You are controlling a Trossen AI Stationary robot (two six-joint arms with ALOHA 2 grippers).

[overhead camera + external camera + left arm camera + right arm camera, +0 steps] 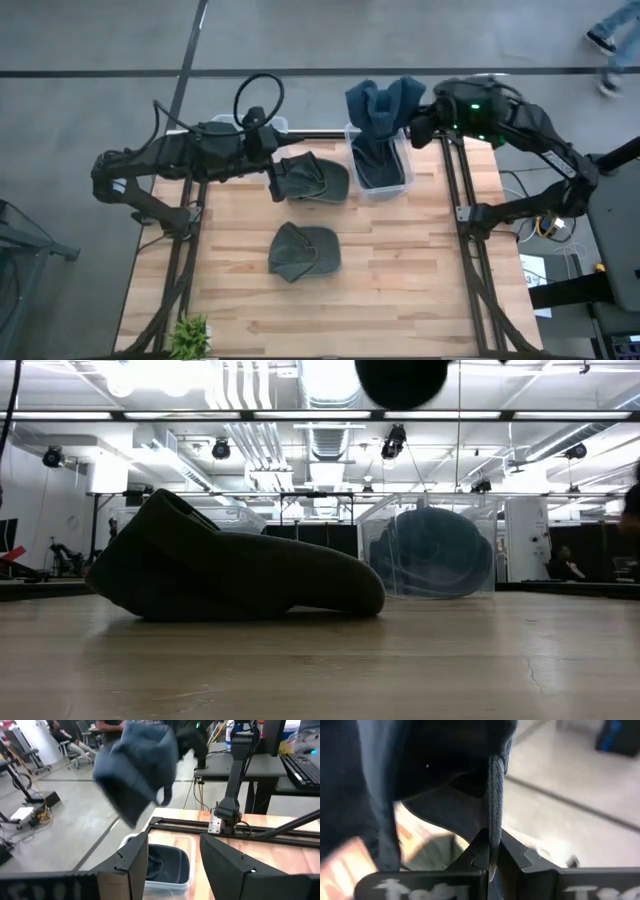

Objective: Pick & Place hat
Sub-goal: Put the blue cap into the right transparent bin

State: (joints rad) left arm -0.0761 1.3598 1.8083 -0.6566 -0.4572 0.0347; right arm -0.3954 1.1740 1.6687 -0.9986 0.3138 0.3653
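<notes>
Hat [383,106] hangs brim-up, long axis vertical, pinched by right gripper [490,851] above bin [381,183]; left gripper [172,865] part open.

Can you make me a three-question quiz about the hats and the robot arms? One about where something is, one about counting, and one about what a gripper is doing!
1. Where is the blue hat?
A. Flat on the table
B. Held up over the clear bin
C. Beside the little plant

2. How many dark green hats lie on the wooden table?
A. One
B. Two
C. Four

3. What is the right gripper doing?
A. Pinching the blue hat
B. Open and empty
C. Holding a green hat

Answers:
1. B, the high view shows it hanging above the bin.
2. B, one green hat near the left gripper, another mid-table.
3. A, its fingers are closed on the hat's edge.
</notes>
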